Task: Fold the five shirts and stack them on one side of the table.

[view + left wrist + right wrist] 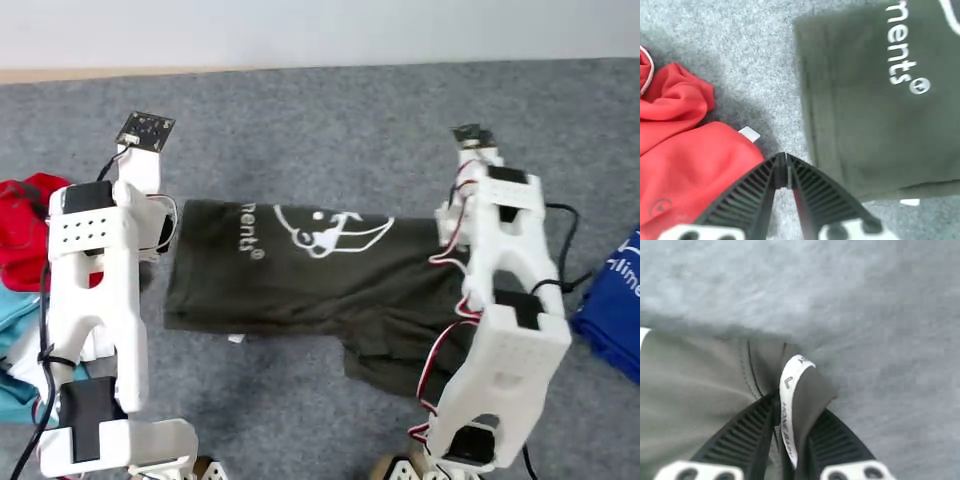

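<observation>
On the grey carpeted bench (330, 110), the dark olive printed cotton shirt (300, 270) is spread mid-bench. Its collar is clamped in the right pincer (790, 407). The left pincer (785, 162) is closed, empty, between the shirt's opposite edge and the crumpled red shirt (685, 165). The collar should be carried level, so edges are matched.

Bright, even light from above, soft shadow on table (740, 40) beside red shirt (685, 165)
</observation>
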{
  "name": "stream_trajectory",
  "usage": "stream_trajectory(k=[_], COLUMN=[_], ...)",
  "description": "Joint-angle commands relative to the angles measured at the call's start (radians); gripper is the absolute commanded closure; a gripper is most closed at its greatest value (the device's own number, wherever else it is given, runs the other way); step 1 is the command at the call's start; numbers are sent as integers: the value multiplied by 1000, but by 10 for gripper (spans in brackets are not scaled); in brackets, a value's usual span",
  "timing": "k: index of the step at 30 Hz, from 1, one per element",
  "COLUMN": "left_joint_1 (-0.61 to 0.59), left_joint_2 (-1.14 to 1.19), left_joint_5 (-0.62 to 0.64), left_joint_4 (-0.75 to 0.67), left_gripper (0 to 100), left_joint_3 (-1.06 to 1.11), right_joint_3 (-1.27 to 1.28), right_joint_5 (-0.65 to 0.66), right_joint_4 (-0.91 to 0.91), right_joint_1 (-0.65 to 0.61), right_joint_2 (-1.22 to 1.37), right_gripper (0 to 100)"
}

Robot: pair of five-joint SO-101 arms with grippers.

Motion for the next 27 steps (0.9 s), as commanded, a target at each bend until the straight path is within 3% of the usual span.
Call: stream_trajectory(k=[1,8,16,23,27], left_joint_1=[-3,-3,-3,-3,-3], left_joint_2=[-54,-54,-54,-54,-54], left_joint_5=[6,6,5,5,5], left_joint_4=[-11,-9,-9,-9,-9], left_gripper=[994,994,994,994,994], left_joint_3=[-8,-8,-8,-8,-8], right_joint_3=[-204,-506,-689,-827,-801], right_joint_5=[77,112,28,23,25], right_joint_4=[35,251,467,670,693], right_joint_1=[59,28,7,-39,-48], right_joint_2=[39,211,223,183,124], right_gripper=[989,977,720,715,739])
